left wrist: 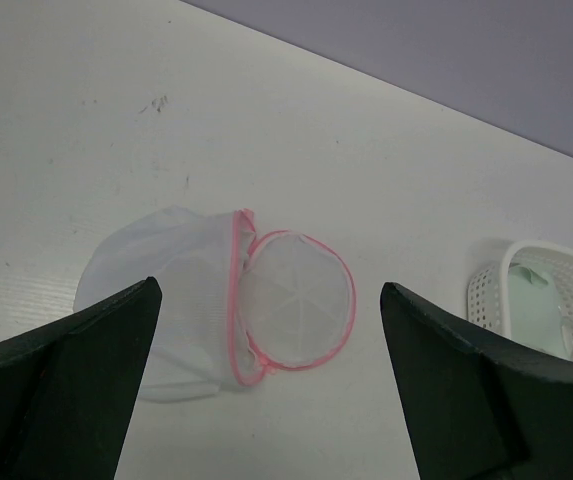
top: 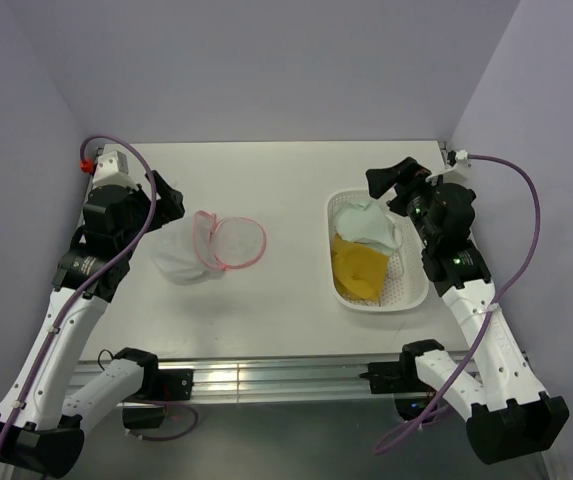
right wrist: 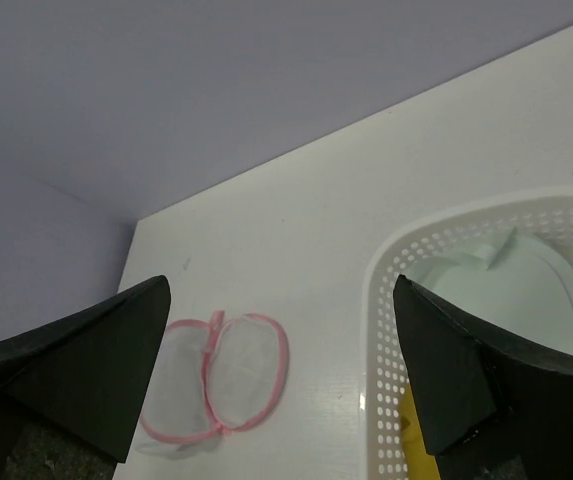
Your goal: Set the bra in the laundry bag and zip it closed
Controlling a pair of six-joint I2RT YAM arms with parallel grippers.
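A: The grippers: how are they held?
B: The right gripper point(top: 390, 180) is held above the far end of the basket point(top: 415, 290), by the right edge of the counter point(top: 286, 175), jaws wide apart and empty. The left gripper point(top: 169, 200) is likewise spread and empty near the left edge.
A: Where should the bra be taken?
B: The bra point(top: 356, 266) lies in the basket's far half. It is judged light, soft and floppy, so a pinch on a padded cup's edge is advised. The laundry bag point(top: 213, 243), unzipped left of centre, is judged flimsy. A yellow cloth point(top: 366, 222) is laid nearer the front.
A: Counted?
B: One bra, one bag, one basket, one yellow cloth, two grippers.
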